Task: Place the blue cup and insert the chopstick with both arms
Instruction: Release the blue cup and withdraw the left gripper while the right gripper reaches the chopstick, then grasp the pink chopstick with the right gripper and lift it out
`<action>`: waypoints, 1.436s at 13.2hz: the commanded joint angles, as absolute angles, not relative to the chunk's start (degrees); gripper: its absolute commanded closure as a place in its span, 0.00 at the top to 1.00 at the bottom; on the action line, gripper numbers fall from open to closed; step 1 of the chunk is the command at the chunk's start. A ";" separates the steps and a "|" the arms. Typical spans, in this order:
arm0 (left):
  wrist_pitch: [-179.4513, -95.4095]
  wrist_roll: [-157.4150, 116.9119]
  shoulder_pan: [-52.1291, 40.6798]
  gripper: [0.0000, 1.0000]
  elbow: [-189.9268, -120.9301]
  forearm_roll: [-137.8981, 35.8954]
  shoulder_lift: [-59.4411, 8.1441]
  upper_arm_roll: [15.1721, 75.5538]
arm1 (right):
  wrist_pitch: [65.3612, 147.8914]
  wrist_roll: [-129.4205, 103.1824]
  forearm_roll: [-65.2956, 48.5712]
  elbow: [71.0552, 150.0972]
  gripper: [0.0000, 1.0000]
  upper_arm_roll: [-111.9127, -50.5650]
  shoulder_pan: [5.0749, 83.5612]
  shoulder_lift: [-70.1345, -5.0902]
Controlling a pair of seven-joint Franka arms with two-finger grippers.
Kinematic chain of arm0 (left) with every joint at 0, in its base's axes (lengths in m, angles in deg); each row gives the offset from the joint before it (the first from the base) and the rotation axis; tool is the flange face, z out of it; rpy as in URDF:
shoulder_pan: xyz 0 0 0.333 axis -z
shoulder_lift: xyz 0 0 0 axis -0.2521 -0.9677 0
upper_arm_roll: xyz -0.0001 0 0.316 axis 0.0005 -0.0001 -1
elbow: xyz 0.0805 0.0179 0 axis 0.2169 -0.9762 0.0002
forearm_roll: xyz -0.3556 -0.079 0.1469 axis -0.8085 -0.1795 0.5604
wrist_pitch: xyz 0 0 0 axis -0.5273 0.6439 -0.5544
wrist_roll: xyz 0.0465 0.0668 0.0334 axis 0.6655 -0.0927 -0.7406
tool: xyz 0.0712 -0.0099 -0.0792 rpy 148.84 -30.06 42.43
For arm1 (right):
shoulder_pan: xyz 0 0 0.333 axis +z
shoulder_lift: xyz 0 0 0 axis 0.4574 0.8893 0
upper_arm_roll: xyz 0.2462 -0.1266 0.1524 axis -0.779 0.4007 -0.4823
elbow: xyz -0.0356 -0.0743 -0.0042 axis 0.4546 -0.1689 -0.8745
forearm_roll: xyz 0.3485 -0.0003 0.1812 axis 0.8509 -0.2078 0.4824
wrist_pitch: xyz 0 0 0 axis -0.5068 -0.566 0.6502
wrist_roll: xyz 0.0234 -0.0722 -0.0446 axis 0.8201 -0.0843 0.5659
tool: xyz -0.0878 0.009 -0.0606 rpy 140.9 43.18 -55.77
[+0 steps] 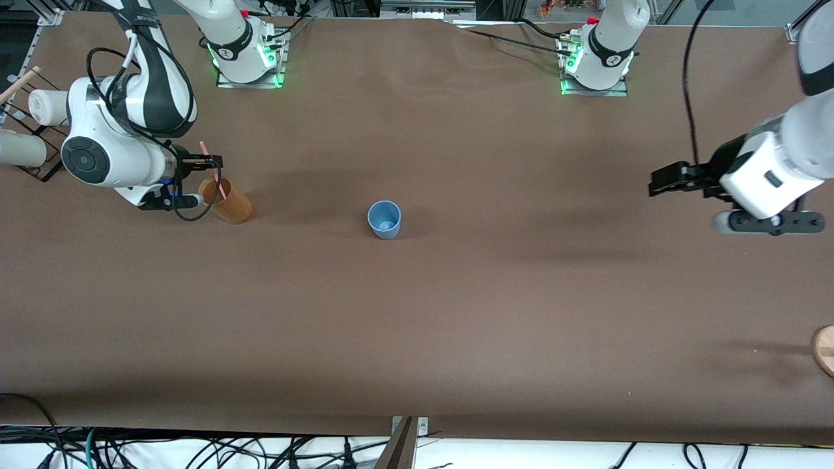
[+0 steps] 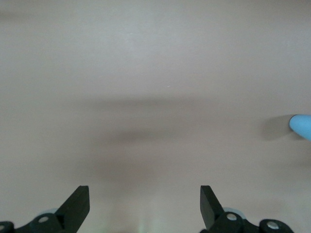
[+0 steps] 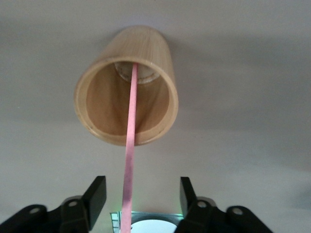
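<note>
The blue cup [image 1: 384,219] stands upright and empty in the middle of the table; its edge shows in the left wrist view [image 2: 302,126]. The pale-pink chopstick [image 1: 215,174] leans in a tan wooden cup [image 1: 229,203] toward the right arm's end. My right gripper [image 1: 212,163] is over that cup, open, with the chopstick [image 3: 129,165] between its fingers and a gap on each side. The tan cup [image 3: 146,48] is right below it. My left gripper [image 1: 657,181] is open and empty [image 2: 145,191], up over bare table toward the left arm's end.
A black wire rack with white cups [image 1: 26,130] stands at the right arm's end. A round wooden thing [image 1: 824,348] lies at the table edge at the left arm's end. A metal bracket [image 1: 407,433] sits at the table's edge nearest the camera.
</note>
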State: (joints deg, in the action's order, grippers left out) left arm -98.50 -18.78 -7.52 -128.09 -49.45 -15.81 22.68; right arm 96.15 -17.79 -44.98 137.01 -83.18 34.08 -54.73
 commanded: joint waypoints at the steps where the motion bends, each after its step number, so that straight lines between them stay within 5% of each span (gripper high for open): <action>1: -99.02 -15.38 -11.16 1.00 -134.45 -48.34 -10.32 23.61 | 96.91 -17.71 -45.56 139.61 0.46 -83.61 33.99 -56.86; 10: -103.06 -12.94 -13.28 1.00 -143.51 -46.05 -3.10 23.61 | 96.74 -17.45 -45.56 138.56 0.27 -84.05 34.08 -57.03; 14: -103.32 -10.55 -13.11 1.00 -147.29 -45.79 -0.56 24.13 | 96.39 -16.66 -45.47 138.47 0.00 -84.14 34.08 -56.95; 19: -103.32 -10.64 -12.40 1.00 -146.16 -45.70 -2.57 25.28 | 88.76 -16.66 -45.47 131.28 0.00 -85.46 34.08 -56.59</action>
